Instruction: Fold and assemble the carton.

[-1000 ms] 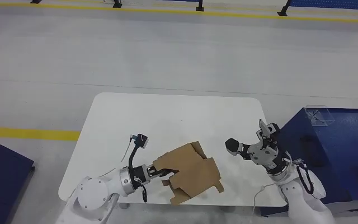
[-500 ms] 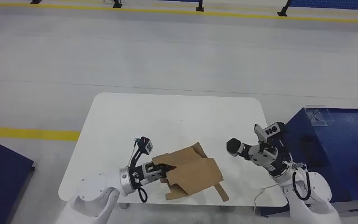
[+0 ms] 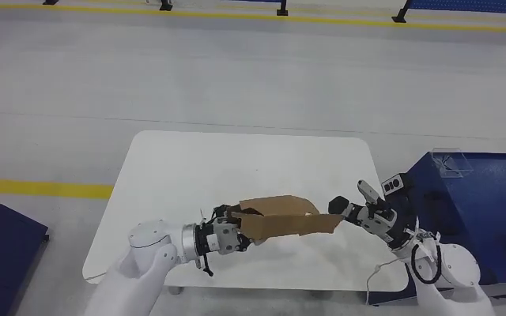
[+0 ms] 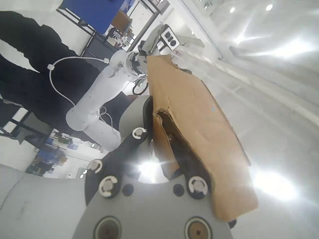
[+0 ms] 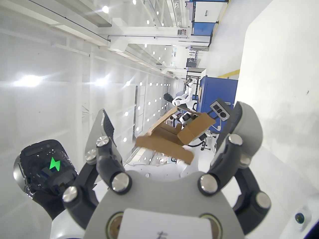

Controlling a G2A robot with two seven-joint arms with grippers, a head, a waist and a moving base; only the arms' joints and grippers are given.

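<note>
Carton (image 3: 288, 217): brown corrugated cardboard, partly folded, flaps loose; it is stretched lengthwise roughly parallel to the tabletop's edge nearest the robot, over the near half of the white tabletop (image 3: 237, 158), from about the middle toward the right near corner; in the right wrist view the carton (image 5: 169, 138) is seen apart from the tabletop surface, so it appears lifted; flaps are splayed at different angles there, one flap pointing back at the camera.

Left gripper (image 3: 229, 235): clamped on the carton's left end; in the left wrist view the left gripper (image 4: 162, 135) is seen with jaws narrow and a cardboard edge pinched between them; the long panel of the carton (image 4: 199, 125) runs away from it toward the other arm.

Right gripper (image 3: 357, 207): placed at the carton's right end, just beside the tip; contact cannot be told; in its own wrist view the right gripper (image 5: 172, 115) is seen with jaws spread wide and nothing gripped; the carton is framed between the two fingers (image 5: 236, 125) but farther off; a small black device (image 5: 47, 165) with a green lightning symbol is mounted beside the gripper.

Surroundings: blue cabinet (image 3: 458, 197) just off the tabletop's right edge; yellow floor line (image 3: 55, 189) off the left edge.
</note>
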